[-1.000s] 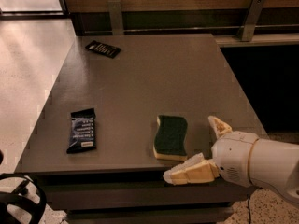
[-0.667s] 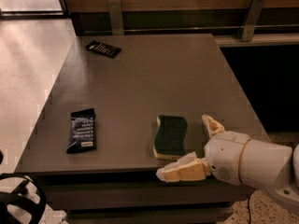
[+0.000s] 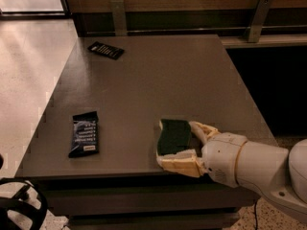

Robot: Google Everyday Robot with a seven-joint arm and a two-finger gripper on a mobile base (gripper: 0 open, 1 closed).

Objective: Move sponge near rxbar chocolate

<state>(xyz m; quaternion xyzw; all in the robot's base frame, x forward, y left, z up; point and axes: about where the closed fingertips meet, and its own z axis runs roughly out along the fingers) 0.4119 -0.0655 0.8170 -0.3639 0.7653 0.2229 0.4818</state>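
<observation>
The sponge (image 3: pixel 173 134), dark green on top with a pale yellow layer, lies flat near the table's front edge, right of the middle. My gripper (image 3: pixel 178 144) comes in from the lower right and is open, straddling the sponge. One cream finger (image 3: pixel 178 164) lies along its near edge. The other finger (image 3: pixel 203 130) is by its far right side. The rxbar chocolate (image 3: pixel 105 50), a slim black wrapper with small white lettering, lies far off at the table's back left.
A dark wrapper with bluish-white print (image 3: pixel 85 133) lies at the front left of the grey table (image 3: pixel 158 80). A wooden wall with metal brackets (image 3: pixel 119 16) runs behind. Dark base parts (image 3: pixel 19 210) show at the lower left.
My gripper has moved left and forward from beside the sponge until its fingers stand on either side of it. The sponge and both wrappers have not moved.
</observation>
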